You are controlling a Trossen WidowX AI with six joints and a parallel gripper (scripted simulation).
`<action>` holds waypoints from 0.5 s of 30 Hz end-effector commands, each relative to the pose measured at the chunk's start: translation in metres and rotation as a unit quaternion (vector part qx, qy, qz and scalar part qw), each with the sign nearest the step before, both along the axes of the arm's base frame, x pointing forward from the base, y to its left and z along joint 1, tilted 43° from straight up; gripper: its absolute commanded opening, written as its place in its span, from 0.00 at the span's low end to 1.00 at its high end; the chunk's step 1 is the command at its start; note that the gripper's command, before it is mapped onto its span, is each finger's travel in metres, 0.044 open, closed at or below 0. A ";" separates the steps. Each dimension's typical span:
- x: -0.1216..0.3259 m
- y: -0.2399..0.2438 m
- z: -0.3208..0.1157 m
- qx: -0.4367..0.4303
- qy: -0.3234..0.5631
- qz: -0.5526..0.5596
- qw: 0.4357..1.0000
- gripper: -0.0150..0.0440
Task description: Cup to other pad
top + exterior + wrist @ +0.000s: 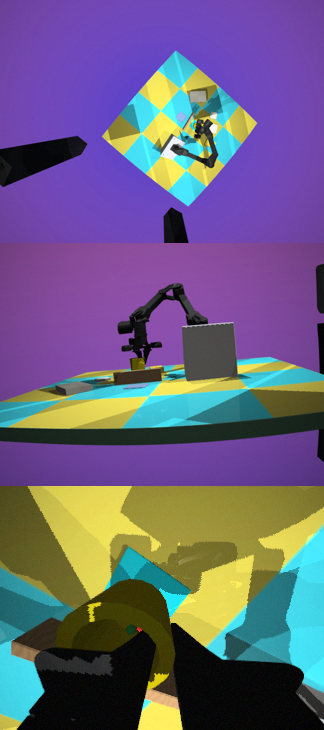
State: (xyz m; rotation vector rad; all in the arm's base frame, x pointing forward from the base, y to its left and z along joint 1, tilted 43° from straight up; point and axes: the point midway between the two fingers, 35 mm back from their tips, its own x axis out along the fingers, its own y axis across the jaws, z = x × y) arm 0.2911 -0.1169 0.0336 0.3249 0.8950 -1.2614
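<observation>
The yellow cup [195, 125] [137, 364] [132, 593] is roughly upright. My gripper [143, 359] [163, 627] is shut on its wall, with one finger inside the rim and one outside. A green marble [131, 629] and a red marble [139, 629] show inside the cup; a finger hides part of the interior. The cyan pad [191, 126] [150, 571] lies under the cup, partly covered in the wrist view. The wooden bar hides the cup's base in the exterior view, so I cannot tell whether it touches the pad. The pale blue pad [180, 116] [136, 386] lies beside the bar.
A low wooden bar [189, 121] [137, 376] stands between the pads. A grey block [197, 96] [74, 388] lies beyond it. Small pale blocks [213, 115] lie near the gripper, and a yellow block [157, 368] lies behind the bar. A tall box [210, 351] stands at the arm's base.
</observation>
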 end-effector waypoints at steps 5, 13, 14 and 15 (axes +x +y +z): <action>-0.001 -0.008 -0.009 0.000 0.003 0.003 1.000 0.25; -0.001 -0.016 -0.017 -0.001 0.003 0.003 1.000 0.25; -0.001 -0.017 -0.018 -0.001 0.003 0.003 1.000 0.25; -0.001 -0.017 -0.019 -0.001 0.003 0.003 1.000 0.25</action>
